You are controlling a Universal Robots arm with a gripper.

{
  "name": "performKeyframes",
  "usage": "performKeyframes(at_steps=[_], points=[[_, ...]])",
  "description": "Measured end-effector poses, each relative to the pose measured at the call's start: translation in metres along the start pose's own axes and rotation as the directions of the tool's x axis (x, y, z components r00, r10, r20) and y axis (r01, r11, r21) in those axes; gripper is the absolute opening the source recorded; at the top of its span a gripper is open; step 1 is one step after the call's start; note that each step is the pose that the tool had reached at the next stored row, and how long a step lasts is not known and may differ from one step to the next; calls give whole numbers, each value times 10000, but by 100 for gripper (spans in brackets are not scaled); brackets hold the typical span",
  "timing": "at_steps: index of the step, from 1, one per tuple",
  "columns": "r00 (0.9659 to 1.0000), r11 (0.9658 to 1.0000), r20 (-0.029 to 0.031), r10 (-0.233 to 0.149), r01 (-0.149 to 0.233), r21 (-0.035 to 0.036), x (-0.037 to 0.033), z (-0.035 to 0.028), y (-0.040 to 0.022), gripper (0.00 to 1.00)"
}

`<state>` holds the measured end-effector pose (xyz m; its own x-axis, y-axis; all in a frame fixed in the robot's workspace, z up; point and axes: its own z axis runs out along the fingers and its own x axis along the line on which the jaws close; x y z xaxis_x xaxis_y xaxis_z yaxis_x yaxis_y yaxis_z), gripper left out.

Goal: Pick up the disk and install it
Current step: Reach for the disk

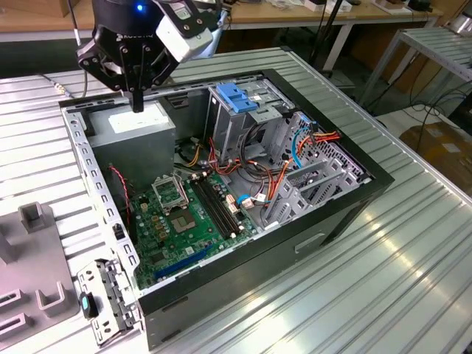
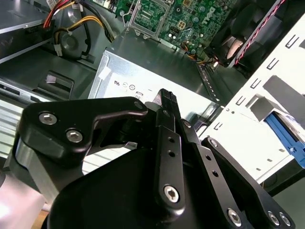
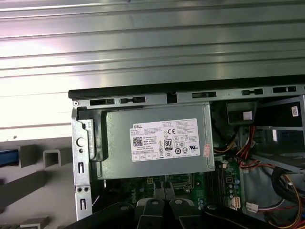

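The gripper (image 1: 137, 102) hangs at the 11 o'clock corner of the case (image 1: 243, 276) in the exterior view, just above the power supply (image 1: 140, 127). Its jaws are closed tip to tip, gripping nothing. In the second wrist view the disk (image 2: 283, 136) shows a blue rail, lying in a pale fixture (image 2: 238, 143) outside the case, apart from the gripper.

In the exterior view, you see a ribbed metal worktable (image 1: 398, 265) with bright reflections at lower right. A wooden bench (image 1: 295, 16) spans the top edge. A second metal table (image 1: 442, 44) stands upper right, above a cardboard box (image 1: 442, 144).
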<state>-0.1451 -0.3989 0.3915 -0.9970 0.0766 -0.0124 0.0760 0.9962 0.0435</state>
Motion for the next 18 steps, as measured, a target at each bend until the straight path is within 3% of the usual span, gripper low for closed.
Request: performKeyframes(at_steps=[18], points=[[9999,10000,-162,8,-8,13,81,11,-7,11]])
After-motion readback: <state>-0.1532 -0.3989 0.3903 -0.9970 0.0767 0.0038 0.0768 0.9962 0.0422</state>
